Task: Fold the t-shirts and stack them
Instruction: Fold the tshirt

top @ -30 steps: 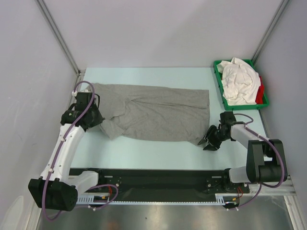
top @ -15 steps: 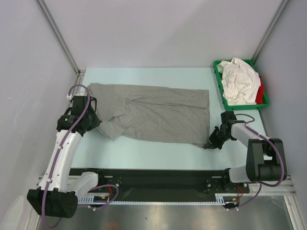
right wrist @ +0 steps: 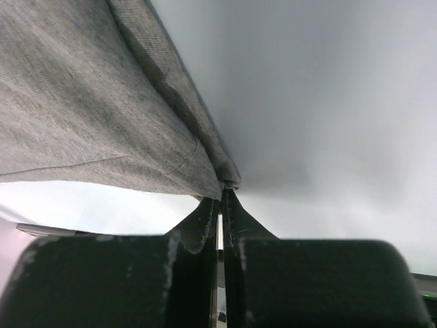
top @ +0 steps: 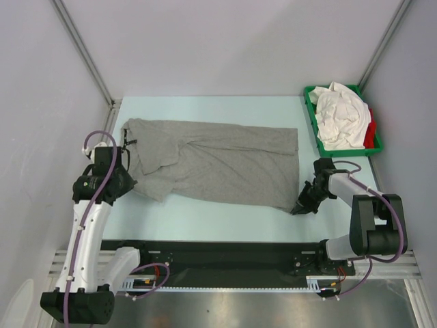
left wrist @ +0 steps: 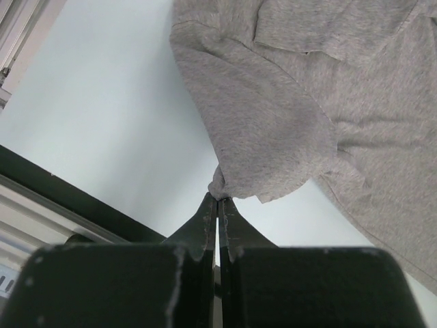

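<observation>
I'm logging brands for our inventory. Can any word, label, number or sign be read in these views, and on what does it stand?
No text can be read in any view.
Small dark mark at the neck of the grey t-shirt, perhaps a label: too small to read.
Green tray: no print visible.

The right tool point(right wrist: 220, 190) pinched the grey t-shirt point(top: 218, 160); left tool point(left wrist: 217, 199) retreated.

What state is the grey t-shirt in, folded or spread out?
Mostly spread: the grey t-shirt lies long and wrinkled across the table, only its left end doubled over.
</observation>
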